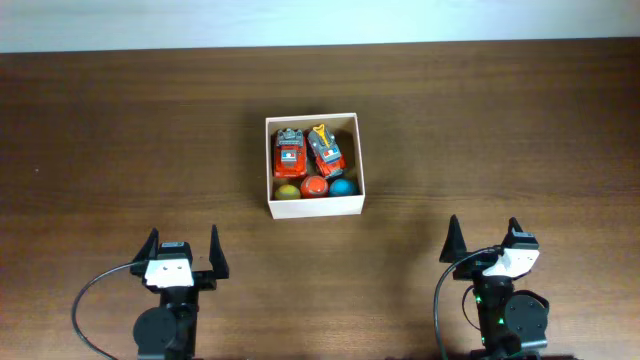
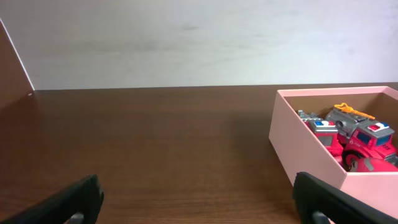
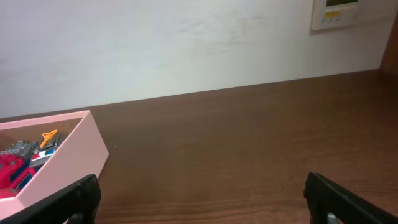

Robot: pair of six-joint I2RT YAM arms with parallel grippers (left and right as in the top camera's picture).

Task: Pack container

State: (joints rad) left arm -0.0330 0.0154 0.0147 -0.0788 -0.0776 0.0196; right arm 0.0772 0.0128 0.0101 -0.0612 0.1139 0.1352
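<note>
The left gripper and the right gripper hover over the near edge of the table, each with its jaws spread wide, holding and touching nothing. The container sits mid-table, well apart from both. Inside are two red toy trucks side by side, with three balls along the wall nearest the arms.

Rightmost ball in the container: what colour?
The ball is blue; overhead view shows it best.
</note>
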